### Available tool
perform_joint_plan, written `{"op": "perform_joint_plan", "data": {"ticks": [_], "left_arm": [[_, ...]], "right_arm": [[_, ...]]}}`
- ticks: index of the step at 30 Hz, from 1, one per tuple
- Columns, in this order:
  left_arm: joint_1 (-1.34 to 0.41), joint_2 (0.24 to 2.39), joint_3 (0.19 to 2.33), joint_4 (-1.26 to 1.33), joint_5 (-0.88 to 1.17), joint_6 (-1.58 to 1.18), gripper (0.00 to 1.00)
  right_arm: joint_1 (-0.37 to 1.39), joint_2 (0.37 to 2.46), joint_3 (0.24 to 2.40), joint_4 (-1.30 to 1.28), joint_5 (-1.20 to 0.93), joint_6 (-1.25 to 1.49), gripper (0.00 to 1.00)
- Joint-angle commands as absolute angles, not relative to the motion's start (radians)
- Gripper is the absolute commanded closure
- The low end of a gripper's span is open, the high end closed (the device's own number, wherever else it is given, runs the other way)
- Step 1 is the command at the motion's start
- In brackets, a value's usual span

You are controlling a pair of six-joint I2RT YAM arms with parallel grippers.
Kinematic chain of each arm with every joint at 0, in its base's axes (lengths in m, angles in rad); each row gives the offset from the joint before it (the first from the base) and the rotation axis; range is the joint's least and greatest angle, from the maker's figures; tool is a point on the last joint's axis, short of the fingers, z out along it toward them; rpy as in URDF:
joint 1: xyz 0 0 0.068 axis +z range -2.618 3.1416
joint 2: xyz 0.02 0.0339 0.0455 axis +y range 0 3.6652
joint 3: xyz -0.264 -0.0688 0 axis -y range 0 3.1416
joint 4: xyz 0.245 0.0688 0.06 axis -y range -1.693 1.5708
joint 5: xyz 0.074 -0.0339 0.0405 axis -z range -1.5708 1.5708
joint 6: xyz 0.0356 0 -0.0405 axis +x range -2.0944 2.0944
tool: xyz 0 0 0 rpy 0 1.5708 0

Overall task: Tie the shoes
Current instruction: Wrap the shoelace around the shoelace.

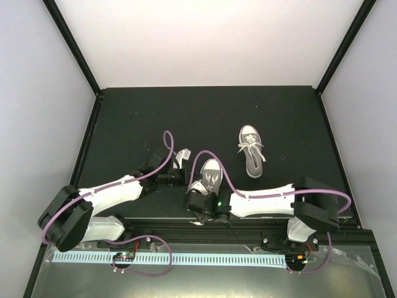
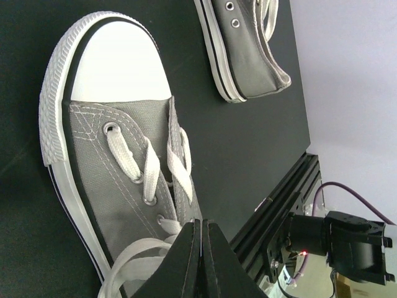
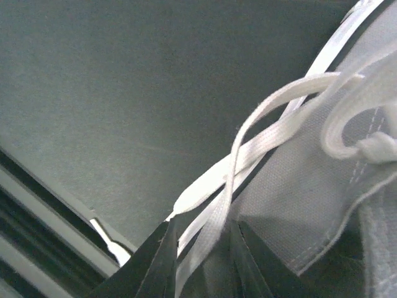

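Two grey canvas sneakers lie on the black mat. The near shoe is between my grippers; the left wrist view shows its white toe cap and laced eyelets. The other shoe lies apart at the right, also visible in the left wrist view. My left gripper is at the near shoe's top eyelets, fingers pressed together with a thin white sliver of lace between them. My right gripper is at the shoe's heel side, jaws apart, with two crossing strands of white lace running between them.
A black aluminium rail runs along the table's near edge, close behind both grippers; it also shows in the left wrist view and the right wrist view. White walls close in the mat on three sides.
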State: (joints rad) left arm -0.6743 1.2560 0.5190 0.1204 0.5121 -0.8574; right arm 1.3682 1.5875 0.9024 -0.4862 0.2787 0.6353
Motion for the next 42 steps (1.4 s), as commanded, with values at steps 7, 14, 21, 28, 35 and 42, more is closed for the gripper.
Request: {"op": "perform_joint_plan", "data": {"ticks": [7,14,21,28,35,42], "left_arm": [[-0.672,1.243,0.515,0.117,0.495,-0.828,0.98],[-0.671,1.238,0.486,0.149,0.518,-0.804,0.99],[-0.672,1.223,0.471,0.162,0.539,-0.781,0.99],[-0.674,1.217,0.456,0.172,0.548,-0.786,0.99],[-0.674,1.211,0.453,0.173,0.546,-0.79,0.99],[-0.674,1.214,0.449,0.178,0.546,-0.795,0.98]], "right_arm": [[1.403,1.571,0.948,-0.546,0.311,0.657,0.98],[1.4,1.439,0.938,-0.582,0.186,0.654,0.98],[1.383,1.436,0.909,-0.559,0.097,0.665,0.98],[1.346,1.512,0.893,-0.49,0.099,0.673,0.98],[1.319,1.568,0.886,-0.456,0.048,0.685,0.85],[1.311,1.596,0.904,-0.449,0.032,0.686,0.9]]}}
